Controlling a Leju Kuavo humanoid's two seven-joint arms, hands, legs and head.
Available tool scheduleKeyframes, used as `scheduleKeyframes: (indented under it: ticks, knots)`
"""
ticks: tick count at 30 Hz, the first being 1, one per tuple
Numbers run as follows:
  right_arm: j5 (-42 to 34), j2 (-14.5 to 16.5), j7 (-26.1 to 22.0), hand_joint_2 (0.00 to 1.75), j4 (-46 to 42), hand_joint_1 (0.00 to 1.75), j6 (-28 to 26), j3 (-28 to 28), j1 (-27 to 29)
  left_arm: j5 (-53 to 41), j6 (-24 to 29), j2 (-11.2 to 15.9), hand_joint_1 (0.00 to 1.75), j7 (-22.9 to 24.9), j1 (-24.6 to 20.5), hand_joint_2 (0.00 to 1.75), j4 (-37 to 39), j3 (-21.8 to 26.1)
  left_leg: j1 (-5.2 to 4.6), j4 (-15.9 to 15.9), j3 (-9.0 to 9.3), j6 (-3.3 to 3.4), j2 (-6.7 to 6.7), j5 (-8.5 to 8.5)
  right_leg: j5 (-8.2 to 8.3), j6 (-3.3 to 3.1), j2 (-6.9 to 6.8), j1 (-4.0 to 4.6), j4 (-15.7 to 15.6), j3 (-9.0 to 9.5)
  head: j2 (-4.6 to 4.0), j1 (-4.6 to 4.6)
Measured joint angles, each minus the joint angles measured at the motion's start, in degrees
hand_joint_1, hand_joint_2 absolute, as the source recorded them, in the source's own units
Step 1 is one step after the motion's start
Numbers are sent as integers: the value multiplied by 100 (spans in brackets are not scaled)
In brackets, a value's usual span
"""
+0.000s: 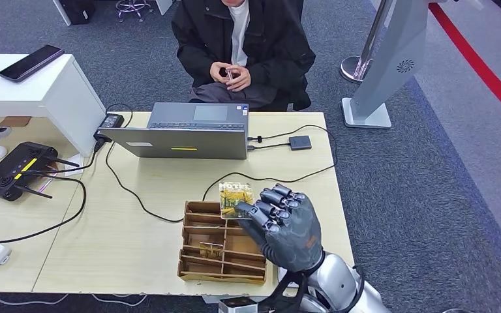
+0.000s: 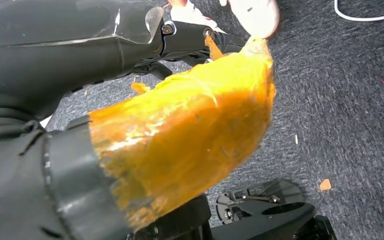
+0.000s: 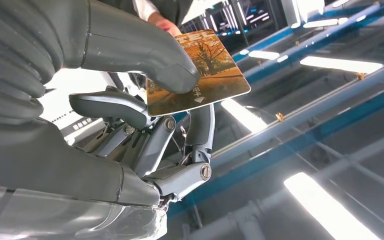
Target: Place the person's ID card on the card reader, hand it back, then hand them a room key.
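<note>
Room key: orange picture-printed key card [image 1: 235,195] reading "HOTEL", raised over the far end of the brown wooden compartment tray [image 1: 216,251] near the table's front edge.
Right hand [image 1: 282,220]: pinches the card; the right wrist view shows its thumb [image 3: 145,55] pressed on the card's face.
Left hand [image 2: 130,150]: grasp cannot be told.
Person [image 1: 241,39]: seated beyond the table's far edge, behind the grey laptop [image 1: 186,130].

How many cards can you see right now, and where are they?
2. A hotel key card is pinched in the right hand above the wooden organizer. The person holds a small one near their lap. More may lie hidden in the organizer.
</note>
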Motion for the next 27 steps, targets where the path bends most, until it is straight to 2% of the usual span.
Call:
scheduleKeyframes:
  ticks: [17,27]
  knots:
    - [67,195,279,175,731,175,149,-185,-899,-45,-69,5,0,-51,-84,0,0,-126,0,1,0,0,-1,0,1,0,-1,0,1,0,0,1]
    - [255,335,633,175,1538,175,659,-389,-1427,-155,-160,14,0,15,-165,0,0,-260,0,1,0,0,-1,1,2,-2,-1,0,1,0,0,0]
